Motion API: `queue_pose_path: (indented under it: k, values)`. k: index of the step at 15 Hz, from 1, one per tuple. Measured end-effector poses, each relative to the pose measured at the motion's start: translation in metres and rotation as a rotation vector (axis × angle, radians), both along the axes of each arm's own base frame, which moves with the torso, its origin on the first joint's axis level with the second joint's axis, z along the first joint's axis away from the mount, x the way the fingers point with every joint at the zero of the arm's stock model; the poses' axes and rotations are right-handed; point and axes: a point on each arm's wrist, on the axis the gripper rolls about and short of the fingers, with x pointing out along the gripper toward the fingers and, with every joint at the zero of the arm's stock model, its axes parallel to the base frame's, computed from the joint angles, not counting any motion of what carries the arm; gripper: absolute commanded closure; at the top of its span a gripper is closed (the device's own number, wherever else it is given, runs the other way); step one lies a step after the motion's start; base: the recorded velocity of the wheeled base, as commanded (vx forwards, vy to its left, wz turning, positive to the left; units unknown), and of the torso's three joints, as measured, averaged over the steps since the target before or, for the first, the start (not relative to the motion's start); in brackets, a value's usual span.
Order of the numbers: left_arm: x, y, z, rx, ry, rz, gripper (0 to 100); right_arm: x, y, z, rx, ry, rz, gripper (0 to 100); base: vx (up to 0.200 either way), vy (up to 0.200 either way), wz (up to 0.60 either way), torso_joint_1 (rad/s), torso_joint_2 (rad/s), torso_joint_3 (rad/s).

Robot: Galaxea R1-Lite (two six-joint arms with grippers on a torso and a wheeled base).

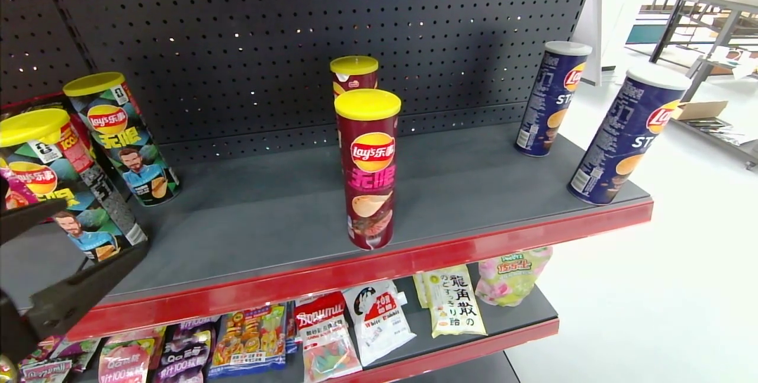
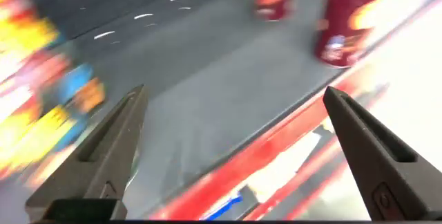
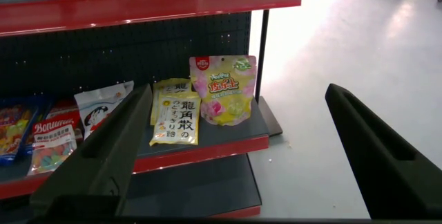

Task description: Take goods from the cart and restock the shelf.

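Left gripper (image 1: 103,226), at the lower left of the head view, and right gripper (image 3: 239,89) both hang with jaws apart and empty, while a maroon chip can (image 1: 367,170) stands mid-frame on the shelf (image 1: 266,217) amid bare gaps, so I judge restocking only partly done.

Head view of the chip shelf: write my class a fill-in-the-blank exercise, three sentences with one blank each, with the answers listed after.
1. The front maroon can has a lid coloured ____.
2. The two navy cans stand at the ____ end of the upper shelf.
3. The left gripper has its fingers ____, with nothing between them.
Missing words: yellow; right; open.
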Motion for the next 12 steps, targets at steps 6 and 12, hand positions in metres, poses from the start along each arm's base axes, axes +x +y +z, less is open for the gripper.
queue_pose_path:
  k: [6,12]
  values:
    - [-0.094,0.023,-0.058,-0.024,0.021,0.094,0,0.0,0.0,0.0,0.001,0.0,0.0,0,0.0,0.0,0.0,0.0,0.0,0.0]
    - [-0.118,0.031,-0.091,-0.005,-0.037,0.277,0,0.0,0.0,0.0,0.0,0.0,-0.006,0,0.0,0.0,0.0,0.0,0.0,0.0]
